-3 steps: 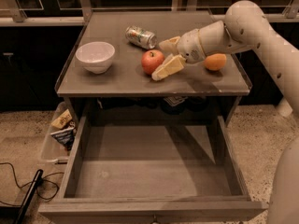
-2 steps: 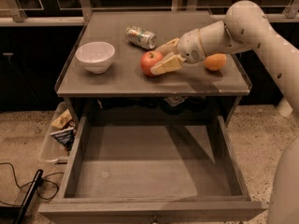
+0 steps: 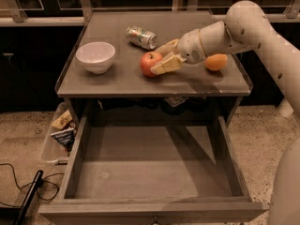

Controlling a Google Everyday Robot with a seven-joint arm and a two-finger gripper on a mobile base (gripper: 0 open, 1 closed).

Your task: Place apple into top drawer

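Note:
The red apple [image 3: 148, 62] sits on the cabinet top [image 3: 117, 76], near the centre. My gripper [image 3: 155, 62] reaches in from the right. Its two pale fingers [image 3: 168, 64] clasp the apple's right side, one behind and one in front, so it is shut on the apple. The apple still rests on the top. The top drawer [image 3: 150, 170] is pulled fully out below, wide and shallow, with nothing in it.
A white bowl [image 3: 95, 56] stands at the left of the top. A tipped can [image 3: 141, 37] lies at the back, and an orange fruit [image 3: 215, 62] lies behind my wrist at the right. A bin of snack bags [image 3: 61, 132] and a black cable [image 3: 23, 191] lie on the floor at left.
The fingers have closed in onto the apple. The apple has been nudged slightly to the left.

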